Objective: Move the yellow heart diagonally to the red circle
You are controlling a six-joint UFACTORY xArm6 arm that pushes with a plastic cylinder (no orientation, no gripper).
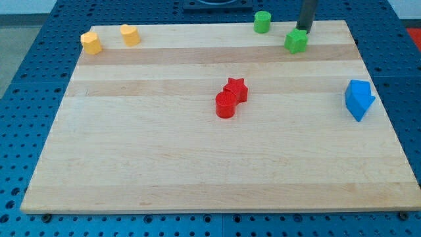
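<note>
My tip [303, 29] is resting just above the green star [297, 41] at the table's [197, 171] top right, well apart from the yellow heart [130, 35] and red circle [225, 105]; the arm is carrying no fingers.

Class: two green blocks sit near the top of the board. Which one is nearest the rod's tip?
The green star, at the view's right. My tip sits just above it; the green cylinder lies further left.
</note>
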